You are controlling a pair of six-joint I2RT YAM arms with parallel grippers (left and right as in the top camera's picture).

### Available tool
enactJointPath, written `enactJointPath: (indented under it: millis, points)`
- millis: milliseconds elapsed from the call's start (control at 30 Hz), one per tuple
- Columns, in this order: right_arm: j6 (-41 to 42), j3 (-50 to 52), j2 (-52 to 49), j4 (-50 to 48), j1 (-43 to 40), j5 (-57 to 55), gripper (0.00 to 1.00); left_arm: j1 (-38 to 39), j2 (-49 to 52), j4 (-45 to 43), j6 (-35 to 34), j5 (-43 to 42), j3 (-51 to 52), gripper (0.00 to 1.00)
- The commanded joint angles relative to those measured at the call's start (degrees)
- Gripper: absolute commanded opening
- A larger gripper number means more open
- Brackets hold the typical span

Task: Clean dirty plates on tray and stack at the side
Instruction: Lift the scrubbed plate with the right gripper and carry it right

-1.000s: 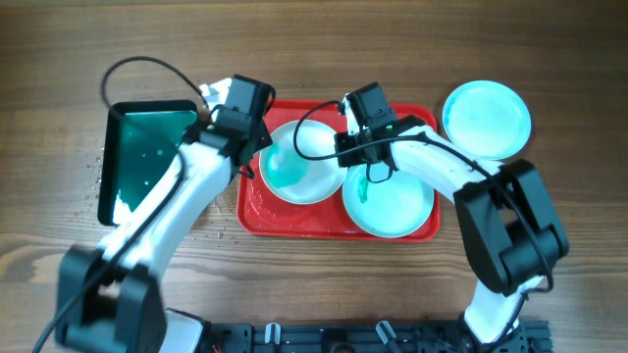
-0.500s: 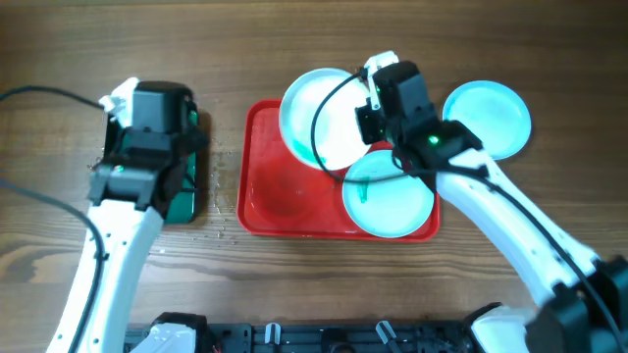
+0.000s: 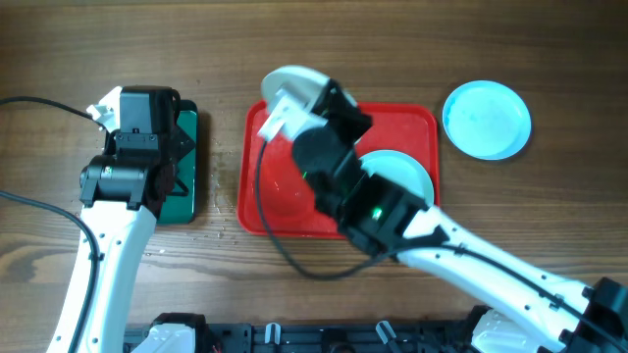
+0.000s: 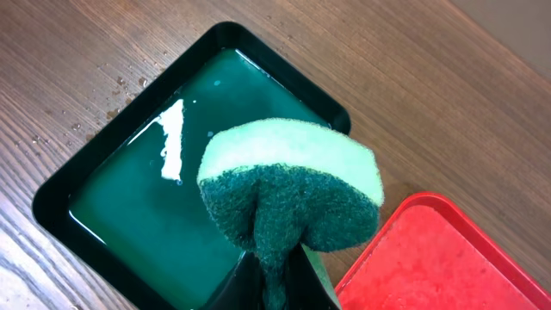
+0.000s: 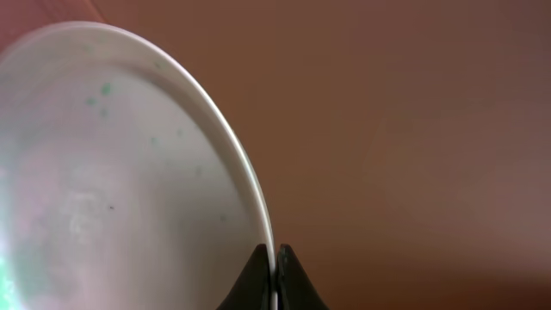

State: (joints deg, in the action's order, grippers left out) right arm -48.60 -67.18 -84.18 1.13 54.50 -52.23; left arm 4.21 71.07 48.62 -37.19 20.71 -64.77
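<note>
At 11 o'clock over the red tray (image 3: 397,123), right gripper (image 5: 275,263) clamped the speckled white plate (image 5: 129,172); left gripper (image 4: 274,271) pinched the sponge (image 4: 293,185) above the green tray (image 4: 120,207). We judged one blue plate (image 3: 486,120) done at 3 o'clock, second blue plate (image 3: 410,165) waiting on tray.

The worktop (image 3: 324,39) is brown wood with an open grain, matt. The red tray (image 3: 280,201) looks like moulded plastic, glossy with a wet sheen (paler streaks lie on its floor). The dark green tray (image 4: 116,133) is shiny plastic, and the liquid in it mirrors a white glare. The sponge (image 4: 288,194) has a coarse, fibrous dark-green scouring face over finer pale-green foam. The white plate (image 5: 112,172) is smooth, faintly glossy and flecked green. The pale blue plate (image 3: 486,120) looks smooth and satin.
</note>
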Motion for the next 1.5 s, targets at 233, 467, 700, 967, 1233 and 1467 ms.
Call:
enactJointPath:
  millis: [233,467,700,967,1233,1467]
  points:
    - [-14.8,0.0,0.9,-3.4,6.0,-5.0,0.04,-0.4,-0.5,0.1,-0.8,-1.0,0.3,0.04]
    - [-14.8,0.0,0.9,-3.4,6.0,-5.0,0.04,-0.4,-0.5,0.1,-0.8,-1.8,0.3,0.04]
    - [-14.8,0.0,0.9,-3.4,6.0,-5.0,0.04,-0.4,-0.5,0.1,-0.8,-1.8,0.3,0.04]
    - [3.2,0.2,0.3,0.0,1.9,2.6,0.04,-0.4,-0.5,0.1,-0.8,-2.0,0.3,0.04]
    - [1.9,0.2,-1.4,-4.6,-3.6,-17.2,0.04,-0.4,-0.5,1.4,-0.8,-2.9,0.3,0.04]
    - [0.2,0.2,-1.2,-4.9,-4.6,-4.2,0.04,-0.4,-0.5,1.4,-0.8,-3.1,0.3,0.04]
